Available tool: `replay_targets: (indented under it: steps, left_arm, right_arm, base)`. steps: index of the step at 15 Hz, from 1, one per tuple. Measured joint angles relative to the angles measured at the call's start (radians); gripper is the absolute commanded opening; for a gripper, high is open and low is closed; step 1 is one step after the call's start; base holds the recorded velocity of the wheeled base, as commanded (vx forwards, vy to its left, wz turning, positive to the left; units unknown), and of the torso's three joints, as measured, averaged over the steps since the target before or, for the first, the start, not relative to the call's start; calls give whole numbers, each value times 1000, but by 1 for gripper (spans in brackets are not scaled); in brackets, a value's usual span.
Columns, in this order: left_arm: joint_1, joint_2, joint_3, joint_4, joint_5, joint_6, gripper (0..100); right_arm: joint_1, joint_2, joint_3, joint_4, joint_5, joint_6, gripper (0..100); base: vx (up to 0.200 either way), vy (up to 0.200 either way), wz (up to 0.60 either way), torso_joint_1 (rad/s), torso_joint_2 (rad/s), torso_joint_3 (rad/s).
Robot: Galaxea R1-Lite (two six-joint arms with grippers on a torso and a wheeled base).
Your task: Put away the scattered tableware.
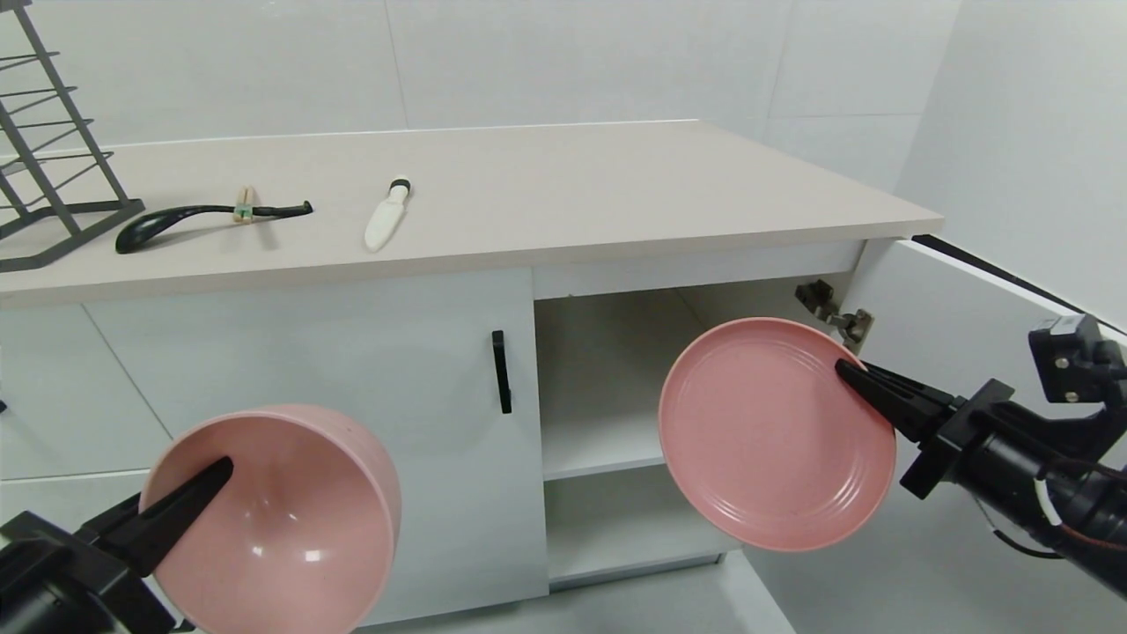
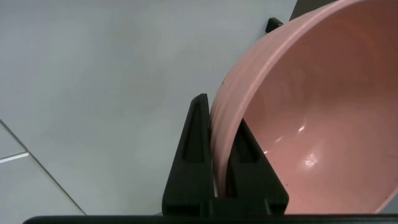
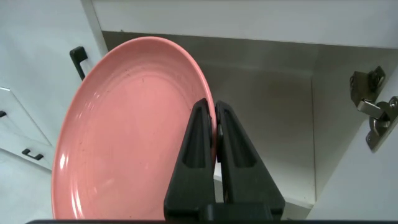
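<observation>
Left tool (image 1: 220, 467): closed on the rim of the pink bowl (image 1: 290, 519), one finger inside the wall, one outside. Bowl lies tipped on its side, mouth facing back toward the robot and slightly upward, base pointing away toward the closed cabinet door (image 1: 352, 370).

Right tool (image 1: 845, 368): closed on the rim of the pink plate (image 1: 766, 440), fingers clamped either side of the edge. Plate stands nearly on edge, ringed face turned back toward the robot, rim running top to bottom.

Just beyond the right tool: open cabinet compartment with an inner shelf (image 1: 607, 449); plate hangs in front of the opening, outside it. Open door (image 1: 951, 299) is swung out beside this tool's arm.

Above and beyond both tools, on the table (image 1: 572, 176): white utensil (image 1: 386, 220), long axis running near to far, black end pointing away. Farther toward the left tool's side, black spoon (image 1: 145, 231), long axis across the table, scoop end outermost. Dark wire rack (image 1: 53, 176) stands just past the spoon.
</observation>
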Motion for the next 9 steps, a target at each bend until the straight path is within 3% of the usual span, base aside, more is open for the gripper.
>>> replay_targets:
  steps: [5,7,9]
  left_arm:
    - [-1,0,1,14,-1,1,0]
    - [-1,2,1,23,-3,3,0]
    - [0,0,1,78,-3,65,0]
  right_arm:
    - [0,3,0,0,0,0,0]
    - [-1,15,6,0,0,0,0]
    - [-4,45,20,-1,0,0,0]
  base:
    - [0,0,0,0,0,0]
    - [200,0,0,2,2,5]
    - [100,0,0,-6,1,4]
